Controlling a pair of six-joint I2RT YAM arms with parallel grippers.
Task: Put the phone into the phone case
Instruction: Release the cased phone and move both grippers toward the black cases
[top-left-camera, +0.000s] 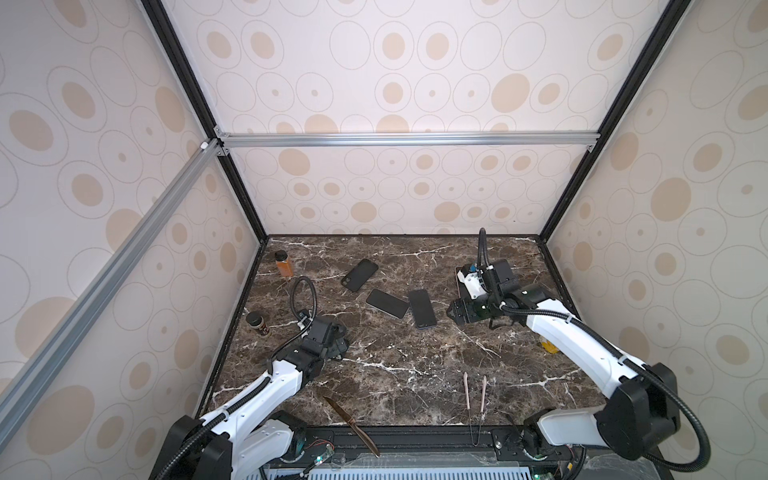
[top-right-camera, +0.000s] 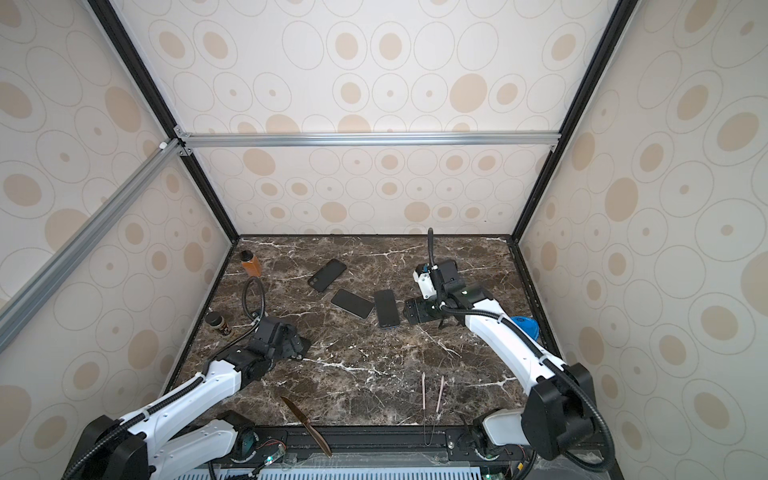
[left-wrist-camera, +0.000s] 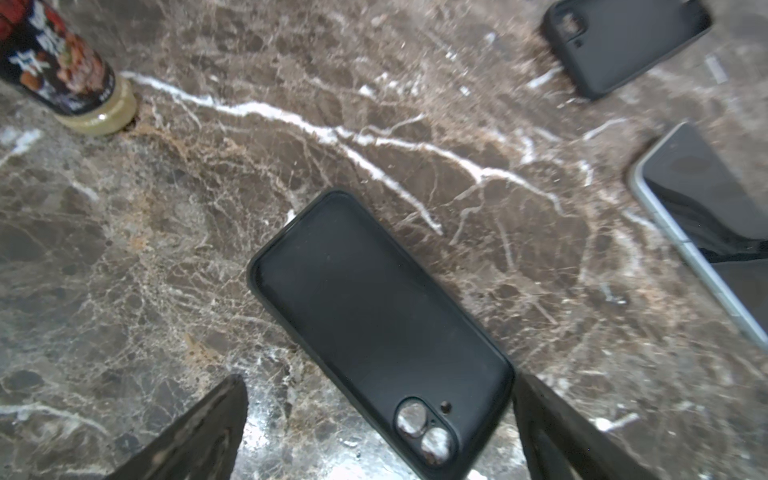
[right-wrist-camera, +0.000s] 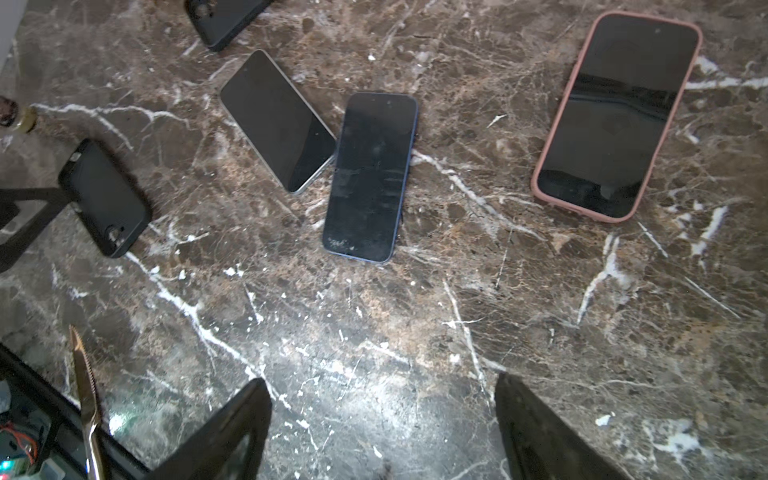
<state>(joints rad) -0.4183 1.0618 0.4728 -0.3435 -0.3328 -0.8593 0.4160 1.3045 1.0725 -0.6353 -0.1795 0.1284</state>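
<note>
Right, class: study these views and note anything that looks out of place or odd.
The knife sticks out past the front edge of the table, and the blue phone has a smudged, dusty screen.

A brown marbled surface (top-left-camera: 395, 365) carries a few stray things. An orange bottle (top-left-camera: 284, 264) with a dark cap stands upright near the far left corner. A dark jar (top-left-camera: 258, 324) with a printed label stands nearer, along the same left edge. A knife (top-left-camera: 351, 424) lies slantwise across the near edge, with pink-tipped tongs (top-left-camera: 467, 392) to its right. In a top view a round blue thing (top-right-camera: 524, 326) shows partly by the right edge
</note>
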